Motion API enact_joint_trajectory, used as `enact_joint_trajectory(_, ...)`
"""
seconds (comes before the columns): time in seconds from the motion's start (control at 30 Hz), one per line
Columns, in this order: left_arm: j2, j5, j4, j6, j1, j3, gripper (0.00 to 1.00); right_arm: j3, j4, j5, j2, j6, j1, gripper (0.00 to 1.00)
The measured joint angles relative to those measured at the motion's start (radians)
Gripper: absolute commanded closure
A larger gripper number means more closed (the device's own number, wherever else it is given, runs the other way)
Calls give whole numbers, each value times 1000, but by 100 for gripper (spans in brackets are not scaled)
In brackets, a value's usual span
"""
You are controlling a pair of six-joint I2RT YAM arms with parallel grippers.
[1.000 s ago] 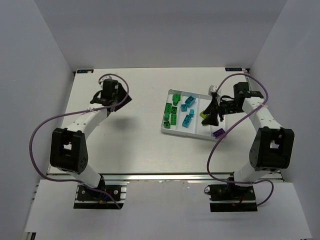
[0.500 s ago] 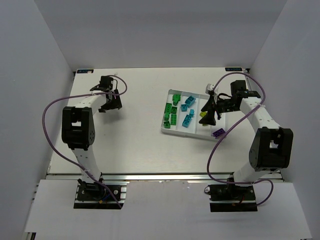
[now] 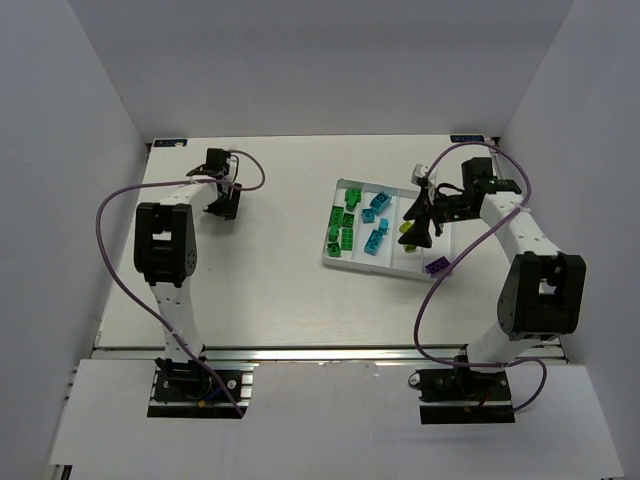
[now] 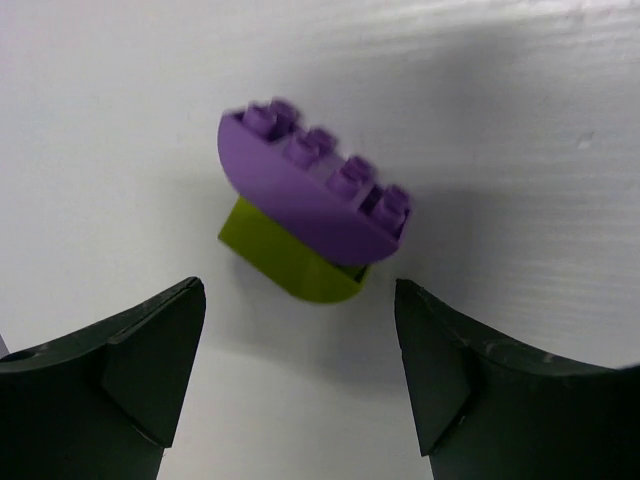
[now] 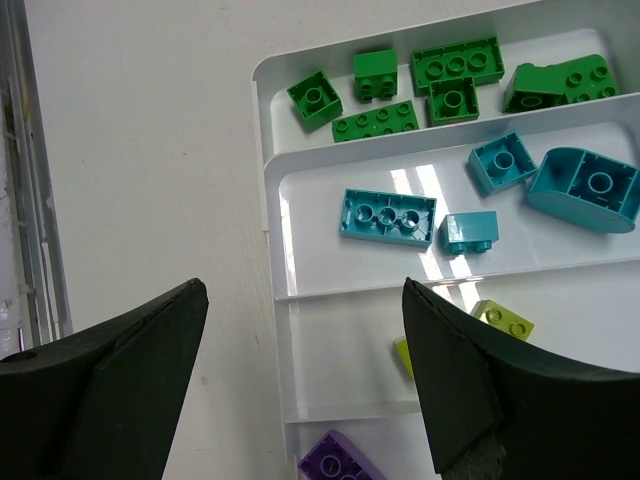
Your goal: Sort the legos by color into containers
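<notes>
Overhead light bright, even; only faint soft shadows on worktop. Glare patches on tray floor, my right wrist view. Purple brick studs slightly blurred, my left wrist view.

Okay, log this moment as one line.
left gripper open, over purple brick atop lime brick | right gripper open, above tray | nothing held

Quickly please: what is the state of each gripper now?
Left gripper: open, empty, above a purple brick and a lime brick.
Right gripper: open, empty, above the tray.
</notes>
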Motion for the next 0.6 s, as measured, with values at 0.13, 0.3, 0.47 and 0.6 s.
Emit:
enact_joint_trajectory(0.13,37,8,14,61,4,53,14,16,-4,0,3,3,-11,16)
enact_joint_trajectory(0.3,65,39,32,97,24,90,16,34,-16,1,8,1,-21,16)
enact_joint_trajectory(0.47,75,95,62,107,43,98,18,34,-29,6,8,-5,-48,16)
enact_joint_trajectory(0.6,75,139,91,109,51,88,21,34,-40,9,8,-5,-59,16)
